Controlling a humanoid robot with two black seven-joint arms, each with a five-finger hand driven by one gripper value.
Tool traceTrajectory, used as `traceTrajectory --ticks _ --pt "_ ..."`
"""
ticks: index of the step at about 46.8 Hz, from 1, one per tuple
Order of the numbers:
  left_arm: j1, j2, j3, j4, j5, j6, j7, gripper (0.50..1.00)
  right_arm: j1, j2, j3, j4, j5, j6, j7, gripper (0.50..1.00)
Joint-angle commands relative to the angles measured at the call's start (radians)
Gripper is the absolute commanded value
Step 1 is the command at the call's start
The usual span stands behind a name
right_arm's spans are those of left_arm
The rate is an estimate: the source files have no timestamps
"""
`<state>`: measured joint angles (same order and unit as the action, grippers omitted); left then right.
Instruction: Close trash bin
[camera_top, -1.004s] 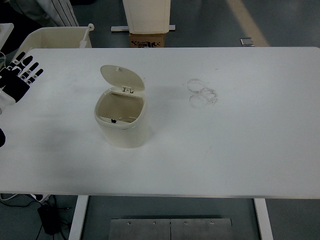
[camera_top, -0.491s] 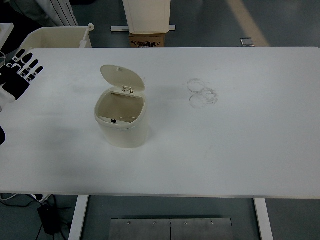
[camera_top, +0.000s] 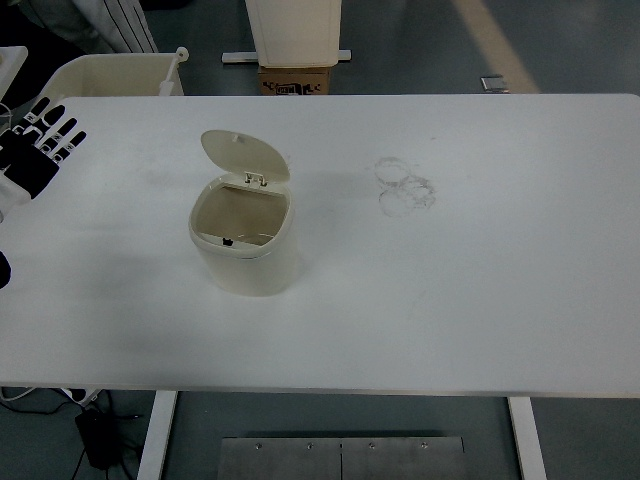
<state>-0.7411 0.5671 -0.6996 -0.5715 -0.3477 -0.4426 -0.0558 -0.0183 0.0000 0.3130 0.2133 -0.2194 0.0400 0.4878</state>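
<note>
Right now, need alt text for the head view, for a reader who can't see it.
A cream trash bin stands on a white table with its lid tipped up and open at the back. The robot's left hand is at the table's left edge, fingers spread, well apart from the bin. Faint ring marks show to the bin's right.

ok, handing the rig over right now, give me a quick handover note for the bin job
Left hand: at the table's far left edge, fingers spread, holding nothing, well clear of the bin.
Right hand: out of view.
Trash bin: upright on the white table, left of centre. Its lid stands open, hinged at the back edge; nothing visible inside.
Done: nothing yet, lid untouched.
Left: bring the left hand over to the lid and push it forward and down until it shuts.
</note>
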Motion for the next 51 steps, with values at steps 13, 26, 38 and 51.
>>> traceTrajectory --ticks 13,26,38,51 --pt "-0.106 0.013 0.011 -0.01 0.058 0.084 0.071 1.0 0.0 0.0 0.0 0.0 0.0 0.0 0.0 0.991" --pt "-0.21 0.016 0.061 -0.131 0.194 0.159 0.108 1.0 0.001 0.0 0.0 0.0 0.0 0.0 0.0 0.991" --pt "-0.279 0.142 0.192 -0.487 0.205 0.22 0.114 1.0 0.001 0.0 0.0 0.0 0.0 0.0 0.0 0.991" --pt "-0.397 0.194 0.259 -0.576 0.205 0.211 0.157 1.0 0.001 0.0 0.0 0.0 0.0 0.0 0.0 0.991"
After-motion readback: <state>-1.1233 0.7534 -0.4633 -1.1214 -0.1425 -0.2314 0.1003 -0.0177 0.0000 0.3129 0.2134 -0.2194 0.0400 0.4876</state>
